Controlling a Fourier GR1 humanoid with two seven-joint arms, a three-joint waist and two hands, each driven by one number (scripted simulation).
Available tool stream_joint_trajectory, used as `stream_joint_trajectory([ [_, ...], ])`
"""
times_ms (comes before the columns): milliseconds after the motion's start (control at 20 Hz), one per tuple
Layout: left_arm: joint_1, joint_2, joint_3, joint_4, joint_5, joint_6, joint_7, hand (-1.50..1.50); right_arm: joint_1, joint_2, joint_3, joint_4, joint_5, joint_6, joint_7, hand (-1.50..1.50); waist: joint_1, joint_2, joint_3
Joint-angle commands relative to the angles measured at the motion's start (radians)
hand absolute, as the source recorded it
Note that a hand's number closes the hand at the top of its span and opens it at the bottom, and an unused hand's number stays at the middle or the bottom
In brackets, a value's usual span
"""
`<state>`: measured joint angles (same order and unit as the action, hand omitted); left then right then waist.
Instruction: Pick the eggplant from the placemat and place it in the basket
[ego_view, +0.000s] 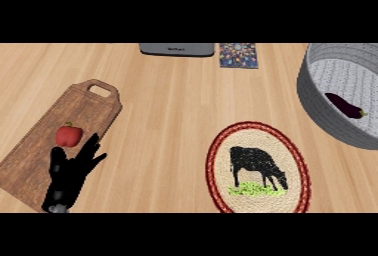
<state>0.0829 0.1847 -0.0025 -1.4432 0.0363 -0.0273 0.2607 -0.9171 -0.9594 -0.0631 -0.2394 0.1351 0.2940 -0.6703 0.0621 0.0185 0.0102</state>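
The dark purple eggplant (345, 105) lies inside the grey basket (316, 107) at the right edge. The oval placemat (221, 170), red-rimmed with a black cow on it, lies bare at the lower middle. My left hand (68, 172) rests open at the lower left, fingers straight and pointing up, over the wooden cutting board. My right hand shows nowhere in the head view.
A wooden cutting board (70, 112) with a handle lies at the left, and a red bell pepper (69, 135) sits on it just above my left hand. A grey appliance (177, 49) and a patterned dark card (238, 55) stand at the far edge.
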Motion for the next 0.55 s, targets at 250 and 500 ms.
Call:
stream_joint_trajectory([
  [250,0.016,-0.036,-0.037,0.035,-0.040,0.025,0.000,0.00,-0.056,-0.112,-0.099,0.136,-0.068,0.107,0.063,-1.50,-0.006,0.010,-0.005],
  [500,0.022,-0.010,-0.019,-0.018,-0.009,0.000,0.039,0.00,-0.021,-0.213,-0.127,0.170,-0.088,0.158,0.056,-1.50,0.000,0.014,-0.001],
])
